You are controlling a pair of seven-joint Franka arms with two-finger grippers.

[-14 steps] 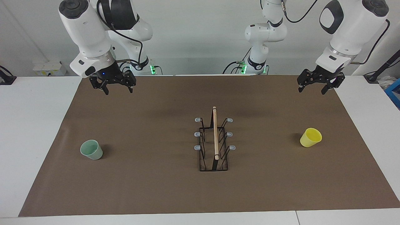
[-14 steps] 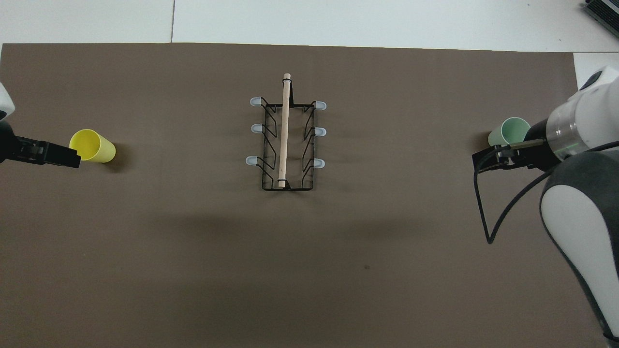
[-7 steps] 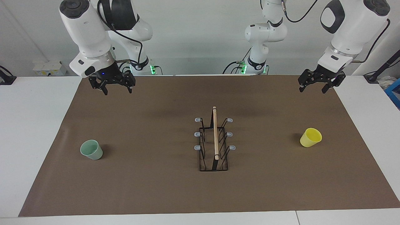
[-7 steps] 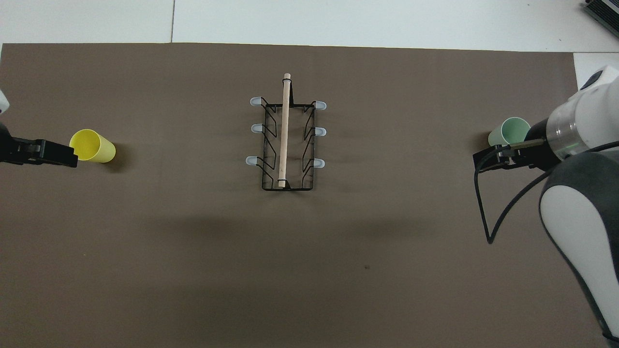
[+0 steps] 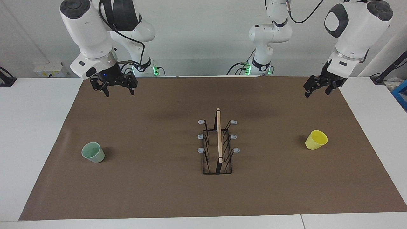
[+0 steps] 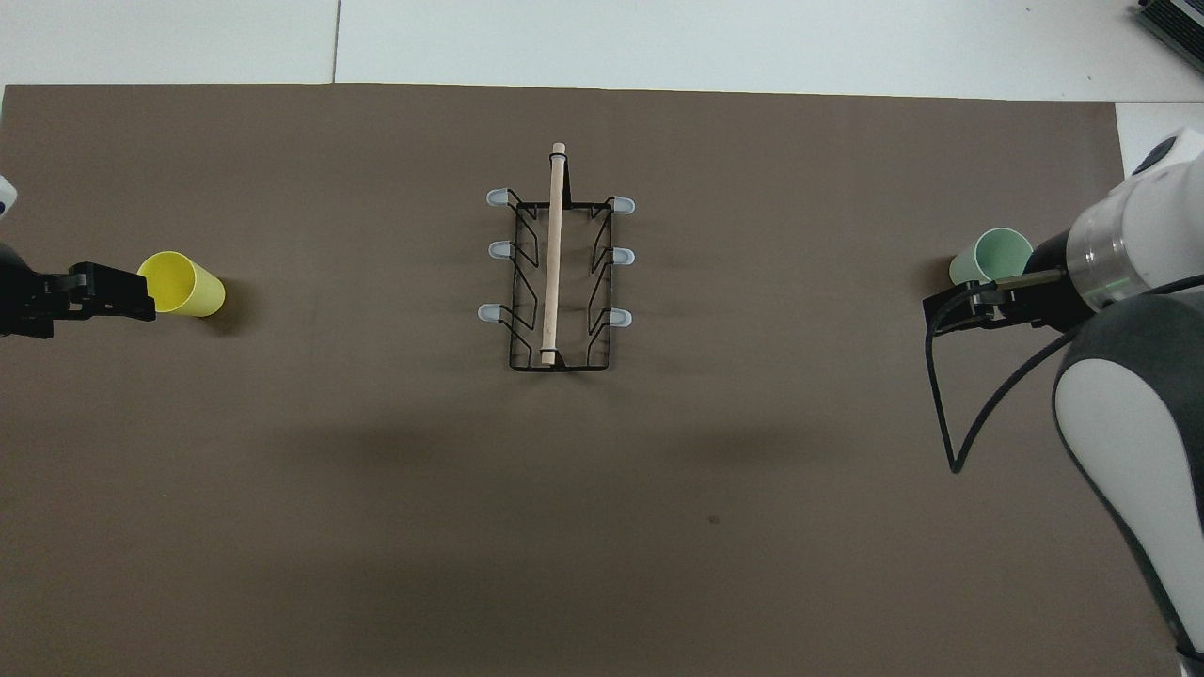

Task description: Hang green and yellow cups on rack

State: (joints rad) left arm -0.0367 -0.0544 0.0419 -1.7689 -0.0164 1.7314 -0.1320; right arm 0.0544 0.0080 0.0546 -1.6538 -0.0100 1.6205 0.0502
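The pale green cup stands mouth up on the brown mat toward the right arm's end; it also shows in the overhead view. The yellow cup stands mouth up toward the left arm's end, and the overhead view shows it too. The black wire rack with its wooden rod and grey-tipped prongs stands mid-mat, bare. My right gripper hangs open and empty in the air. My left gripper hangs open and empty in the air. Neither touches a cup.
The brown mat covers most of the white table. In the overhead view the left gripper lines up beside the yellow cup and the right gripper partly covers the green cup. A blue box corner sits off the mat.
My left gripper has turned at the wrist, its fingers now seen more edge-on. The right gripper has barely moved. The cups and rack have stayed put.
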